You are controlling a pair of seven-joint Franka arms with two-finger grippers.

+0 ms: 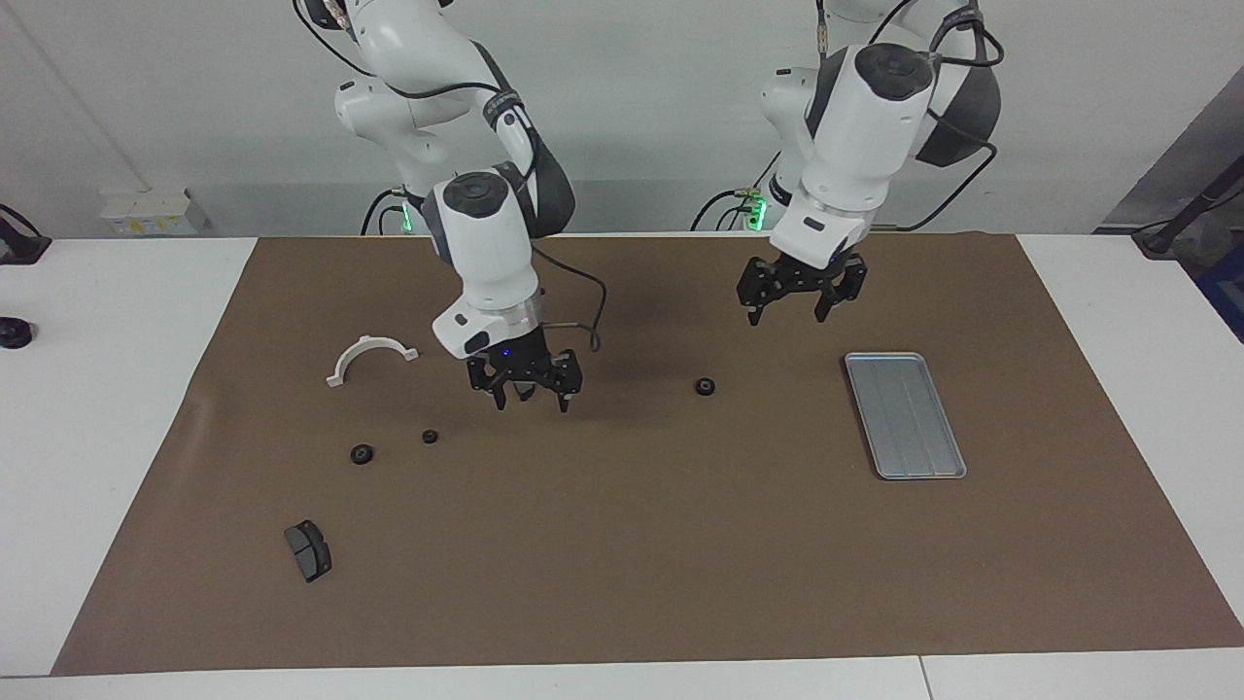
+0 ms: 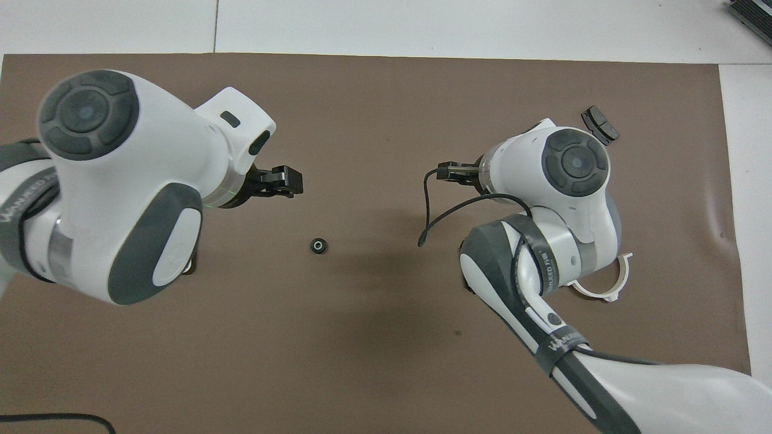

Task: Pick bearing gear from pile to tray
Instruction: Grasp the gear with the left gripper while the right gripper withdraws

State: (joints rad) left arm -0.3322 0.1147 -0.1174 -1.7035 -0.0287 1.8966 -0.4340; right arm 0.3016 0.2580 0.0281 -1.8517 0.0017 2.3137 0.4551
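Two arms, both mine, hang above the brown mat [image 1: 622,544] with nothing in either grip. My right gripper [image 1: 530,397] hovers low over bare mat, its fingers spread apart and empty; my left gripper [image 1: 799,297], likewise spread and empty, hangs higher, over mat beside the tray [image 1: 904,415].

Taking that silver-grey tray as the landmark: it lies flat toward my left arm's end of the table, nothing inside it (from overhead my left arm hides it entirely). One black gear [image 1: 705,386] sits alone on the mat, near the tray on the side toward my right arm's end, about level with the tray's nearer edge. Two more gears lie well apart from the tray toward my right arm's end: a smaller-looking one [image 1: 430,437] and, just beside it and a touch farther from me, a second gear [image 1: 362,453]. My right gripper is over the mat between the lone gear and this pair, closer to the pair.

Farther still from the tray, the white half-ring bracket [image 1: 369,357] rests open side facing away from me, nearer to me than the two gears. A dark grey brake pad [image 1: 308,550] lies on the mat farthest from me of all the parts, also at my right arm's end.
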